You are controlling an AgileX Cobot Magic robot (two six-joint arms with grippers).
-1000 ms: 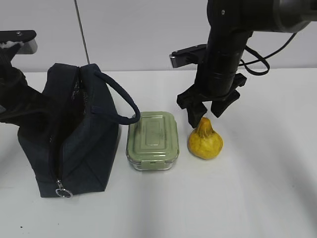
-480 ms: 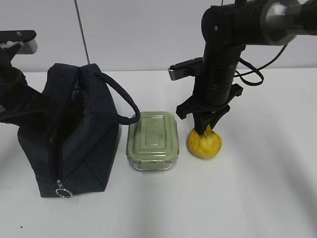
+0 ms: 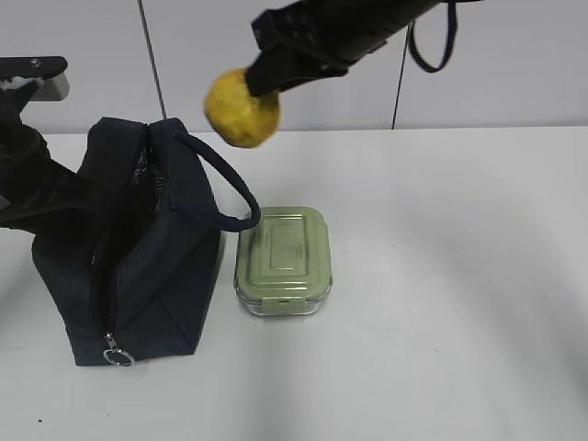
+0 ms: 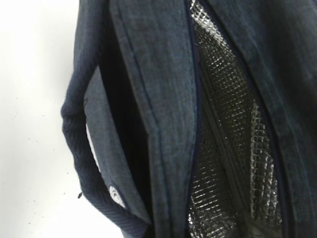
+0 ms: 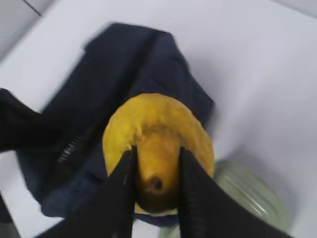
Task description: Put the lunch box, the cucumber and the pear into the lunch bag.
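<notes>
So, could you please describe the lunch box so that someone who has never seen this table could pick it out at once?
Start at the dark navy lunch bag standing at the left of the white table. Just right of it, below the bag's loop handle, sits the lunch box: a small clear rectangular container with rounded corners. Its pale sage-green ribbed lid sets it apart from the yellow pear held in the air above.

We are seeing the right gripper (image 5: 154,171) only in part: its fingers are running off the bottom edge of the right wrist view, and the pear's (image 5: 158,129) neck is showing between them. Below them, the lunch bag (image 5: 124,79) and the lunch box (image 5: 257,196) are looking blurred. We are not seeing the left gripper's fingertips anywhere; the bag's fabric (image 4: 163,99) is filling its view.
</notes>
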